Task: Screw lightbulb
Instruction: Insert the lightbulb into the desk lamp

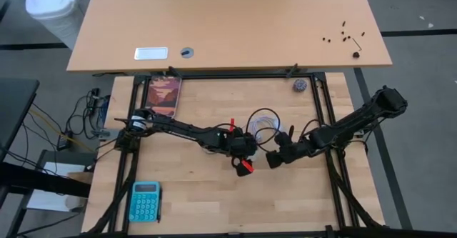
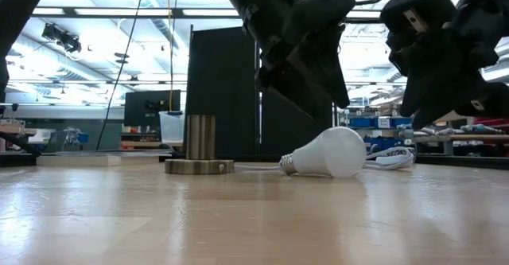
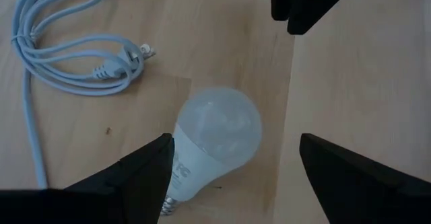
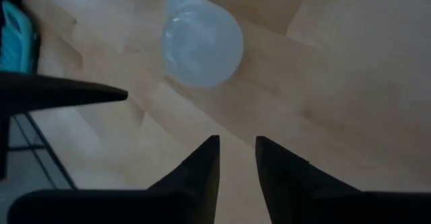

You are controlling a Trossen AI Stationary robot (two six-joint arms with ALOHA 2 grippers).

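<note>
Currently the lightbulb is lying loose on the table between the left gripper's spread fingers; the right gripper, fingers slightly apart, is hovering nearby. Off-centre closing risks rolling it away.

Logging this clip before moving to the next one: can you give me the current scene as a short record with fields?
lightbulb: lightbulb lies on its side on the table, held by neither arm
socket: socket stands upright, apart from the bulb's screw base
cord: white cord lies coiled on the table near the bulb
left end effector: left end effector open, above the bulb, fingers either side of it
right end effector: right end effector nearly closed, empty, close by the bulb
task state: bulb not yet in socket
</note>
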